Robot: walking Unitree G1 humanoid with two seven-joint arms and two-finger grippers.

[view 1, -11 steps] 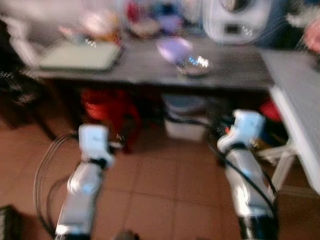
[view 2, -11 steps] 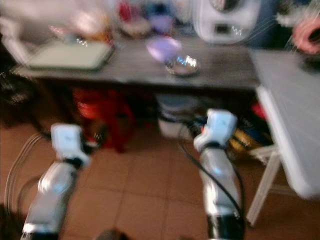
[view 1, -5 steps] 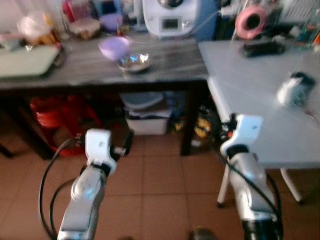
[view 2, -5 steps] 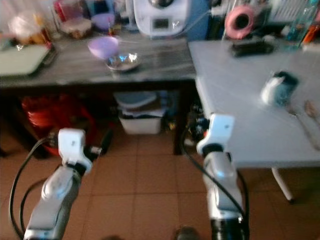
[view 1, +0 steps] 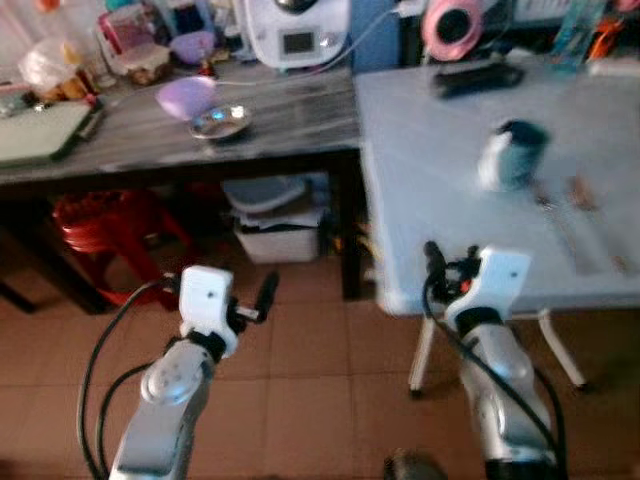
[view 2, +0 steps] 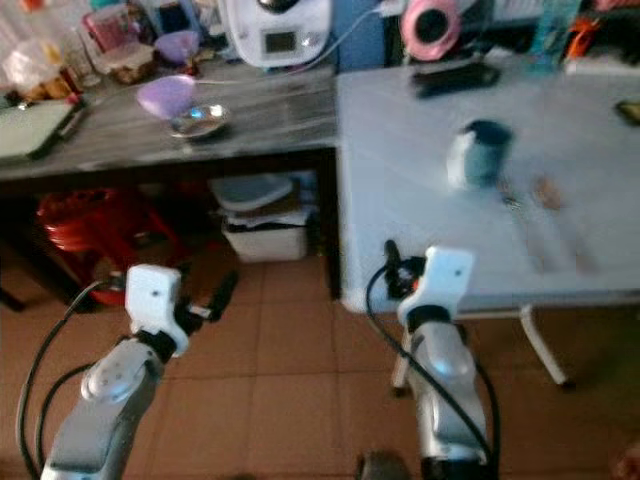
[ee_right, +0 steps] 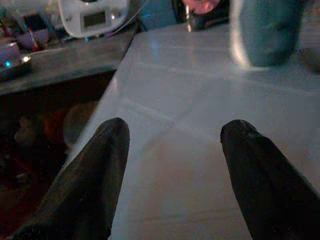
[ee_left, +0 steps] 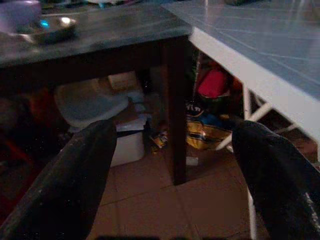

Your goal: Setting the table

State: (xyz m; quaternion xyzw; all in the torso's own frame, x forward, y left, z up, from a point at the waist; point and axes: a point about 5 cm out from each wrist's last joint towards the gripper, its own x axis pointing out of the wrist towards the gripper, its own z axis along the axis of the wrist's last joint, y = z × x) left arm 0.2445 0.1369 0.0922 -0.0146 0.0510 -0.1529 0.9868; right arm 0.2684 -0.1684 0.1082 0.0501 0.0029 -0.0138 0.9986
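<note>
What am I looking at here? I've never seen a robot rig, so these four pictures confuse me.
This is a walking humanoid robot with two silver arms, each ending in a two-fingered black pincer. The two wide pictures come from its head cameras, looking down. The other two come from cameras on its wrists, looking along the fingers. The left pincer hangs over the tiled floor; the right pincer is at the edge of a white table. Both are open and hold nothing. On the white table stands a mug beside what may be cutlery. The dark table carries a metal bowl, a purple bowl and a white appliance.
</note>
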